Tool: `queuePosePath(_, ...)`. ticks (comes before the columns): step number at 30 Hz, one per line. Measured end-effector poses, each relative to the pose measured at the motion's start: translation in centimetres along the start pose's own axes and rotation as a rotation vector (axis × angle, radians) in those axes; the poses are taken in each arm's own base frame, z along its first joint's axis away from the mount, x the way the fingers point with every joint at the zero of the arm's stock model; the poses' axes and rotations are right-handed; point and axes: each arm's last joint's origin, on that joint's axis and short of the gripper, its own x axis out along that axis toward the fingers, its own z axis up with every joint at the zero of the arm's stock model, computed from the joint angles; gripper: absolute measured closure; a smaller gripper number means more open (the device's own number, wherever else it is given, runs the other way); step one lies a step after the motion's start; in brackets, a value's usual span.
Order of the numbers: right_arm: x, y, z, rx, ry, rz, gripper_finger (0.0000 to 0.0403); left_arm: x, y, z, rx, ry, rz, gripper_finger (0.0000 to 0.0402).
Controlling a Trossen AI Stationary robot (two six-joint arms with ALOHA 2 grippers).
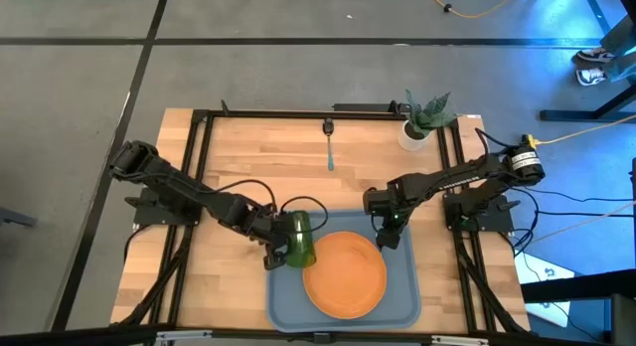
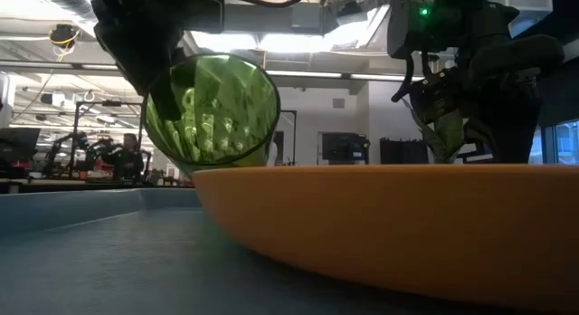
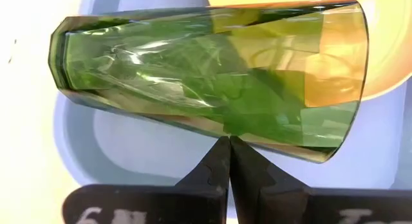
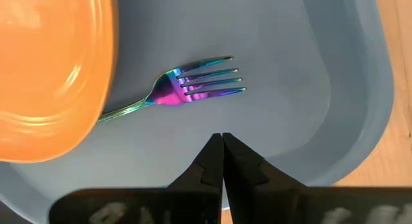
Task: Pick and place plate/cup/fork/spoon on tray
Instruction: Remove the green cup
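While the left tool [image 1: 281,239] is gripping the cup [image 1: 300,238] on its side, it is over the tray's [image 1: 281,304] far-left corner, with the cup's open mouth just ahead of it, pointing toward the plate [image 1: 344,271]. Seen from the left wrist, the cup [image 3: 212,76] is lying crosswise right past the closed-looking fingertips [image 3: 219,159], with tray [image 3: 129,153] beneath and plate [image 3: 380,50] beyond its mouth. At table height, the cup [image 2: 213,111] is lying propped on the plate's rim [image 2: 389,224]. The right tool [image 1: 389,234] is hovering over the tray's far-right part, its fingers pressed together on nothing. Just ahead of it the fork [image 4: 187,89] is lying flat on the tray [image 4: 290,121], tines toward the tray wall, handle running under the plate's [image 4: 51,69] edge. Well beyond both tools, the spoon [image 1: 329,147] is lying on the wooden surface [image 1: 248,157] near its far edge, with a potted plant [image 1: 425,117] at the far-right corner.
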Motion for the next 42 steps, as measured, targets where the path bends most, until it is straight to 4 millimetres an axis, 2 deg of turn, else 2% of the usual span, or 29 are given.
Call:
queuePosePath(4,-0.6,0.4,0.4,-0.043,-0.022,0.007,0.0396,0.0,0.4,0.1,-0.012,0.012,0.016,0.0401)
queuePosePath(15,-6.2,6.2,2.8,-0.322,-0.336,0.166,0.0396,0.0,0.2,0.0,-0.011,0.012,0.013,0.0401)
queuePosePath(21,-8.1,7.7,3.8,-0.405,-0.487,0.218,0.0376,0.0,0.2,0.0,-0.011,0.012,0.013,0.0401)
queuePosePath(30,-7.7,9.6,3.7,-0.558,-0.59,0.19,0.0307,0.0,0.3,0.1,-0.014,0.009,0.013,0.0401)
queuePosePath(34,-7.1,11.4,3.6,-0.618,-0.682,0.178,0.0303,0.0,0.4,0.2,-0.019,0.004,0.015,0.0401)
queuePosePath(42,-5.1,14.5,3.9,-0.597,-0.849,0.16,0.0303,0.0,0.4,0.3,-0.02,-0.004,0.013,0.0401)
